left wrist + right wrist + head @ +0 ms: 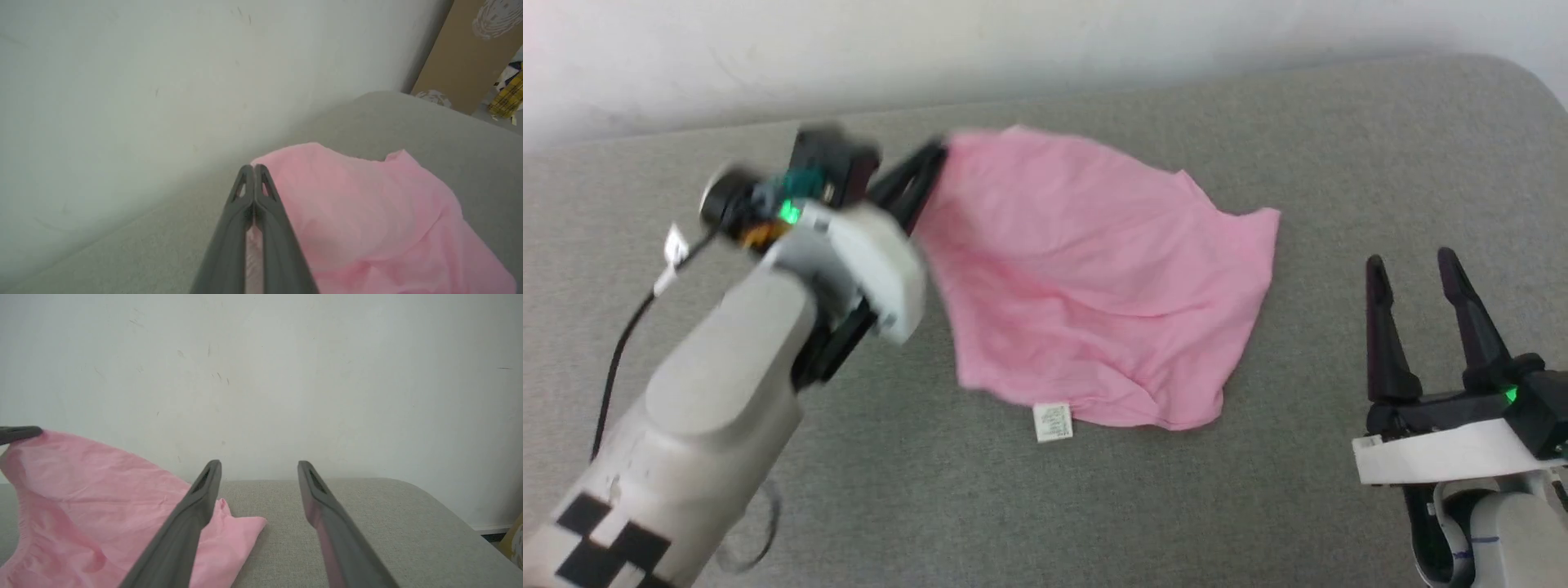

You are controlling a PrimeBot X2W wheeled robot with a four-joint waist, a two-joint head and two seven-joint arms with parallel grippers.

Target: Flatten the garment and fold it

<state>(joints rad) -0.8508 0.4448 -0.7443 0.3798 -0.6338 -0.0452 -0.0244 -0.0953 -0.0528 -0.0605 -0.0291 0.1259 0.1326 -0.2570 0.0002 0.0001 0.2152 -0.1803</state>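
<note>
the garment [1094, 286], where was it?

on the grey padded surface [1339, 122] by the wall [122, 81], mostly lying rumpled, with its white label [1052, 421] at the near edge. its far left corner was raised off the surface, pinched in the left gripper [935, 155], whose fingers were closed tight on the cloth (a sliver of pink showed between them in the left wrist view).

why hold it by that corner?

my guess: to draw the fabric taut and spread it flat before any fold.

and the right gripper [1411, 260]?

its fingers stood wide apart, holding nothing, low on the right and clear of the pink cloth. it was probably placed to take the opposite edge so both could stretch it.
</note>
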